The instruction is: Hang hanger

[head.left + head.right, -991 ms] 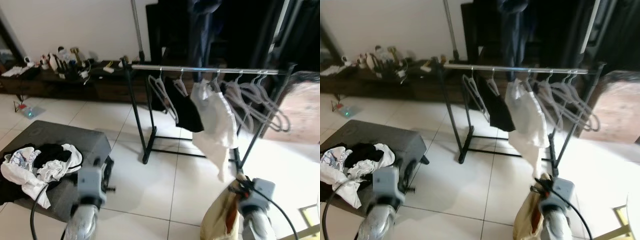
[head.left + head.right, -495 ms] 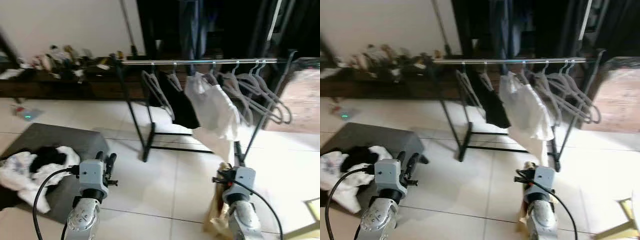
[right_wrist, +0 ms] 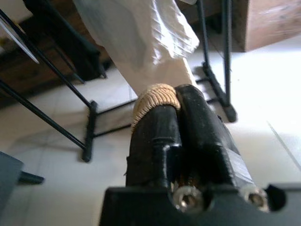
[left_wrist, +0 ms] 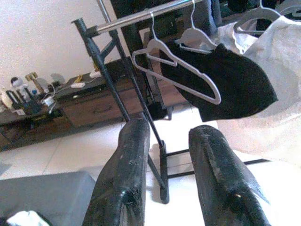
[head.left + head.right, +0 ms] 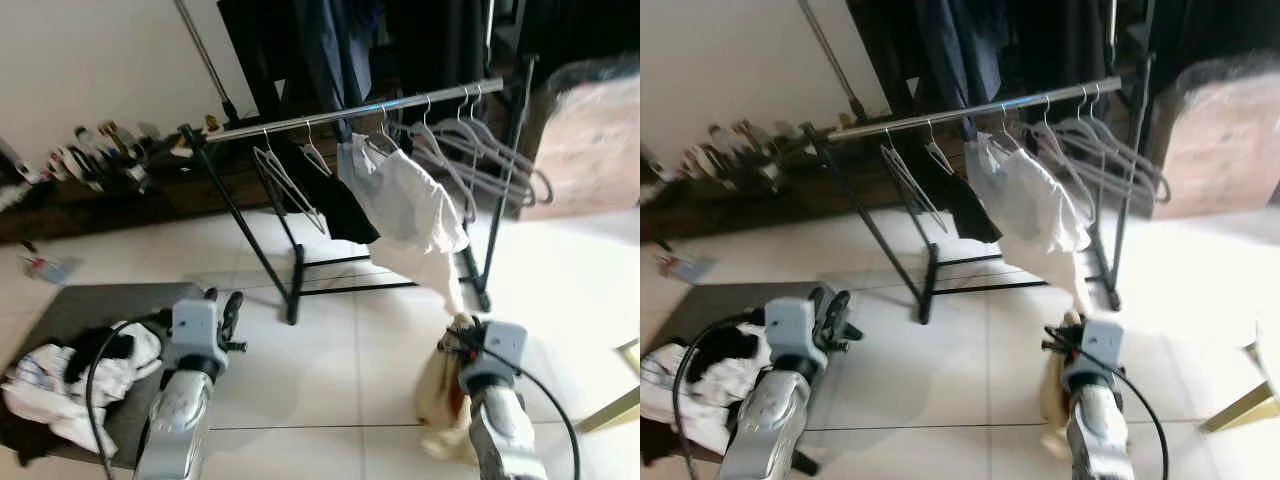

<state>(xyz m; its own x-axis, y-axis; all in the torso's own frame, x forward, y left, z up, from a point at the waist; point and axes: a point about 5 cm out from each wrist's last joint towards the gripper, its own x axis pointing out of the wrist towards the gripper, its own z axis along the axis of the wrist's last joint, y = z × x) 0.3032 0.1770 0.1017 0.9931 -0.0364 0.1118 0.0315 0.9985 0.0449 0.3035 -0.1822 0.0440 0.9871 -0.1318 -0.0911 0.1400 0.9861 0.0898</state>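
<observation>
I've got the right gripper (image 3: 181, 101) clamped down on a rope handle, with a tan bag (image 5: 440, 400) drooping off it low on the right, close to the floor. The left gripper (image 4: 176, 155) has its fingers parted with nothing between them, pointing up toward the left end of the rack.

The clothes rack (image 5: 350, 108) is still a fair way off across the tiles. On its rail there's a bare white hanger (image 5: 285, 185) at the left, then a black top (image 5: 340, 205), a white shirt (image 5: 405, 205), and a bunch of empty hangers (image 5: 490, 165) crowded at the right end. A dark ottoman (image 5: 90, 310) with a pile of clothes (image 5: 60, 375) sits near left.

What worries me from here:
- The rope handle is pinched right inside the fingers, so I can't really tell which way its opening faces. If it's turned wrong, it'll just bump the rail and not catch.
- The free rail gaps look narrow. Coming up through the white shirt could snag it or knock a neighbour hanger off.
- The bag hangs low, so it could drag or catch on the rack's foot bars as I walk in.
- Heavy backlight on the right washes out the rail there, so depth is hard to judge.
</observation>
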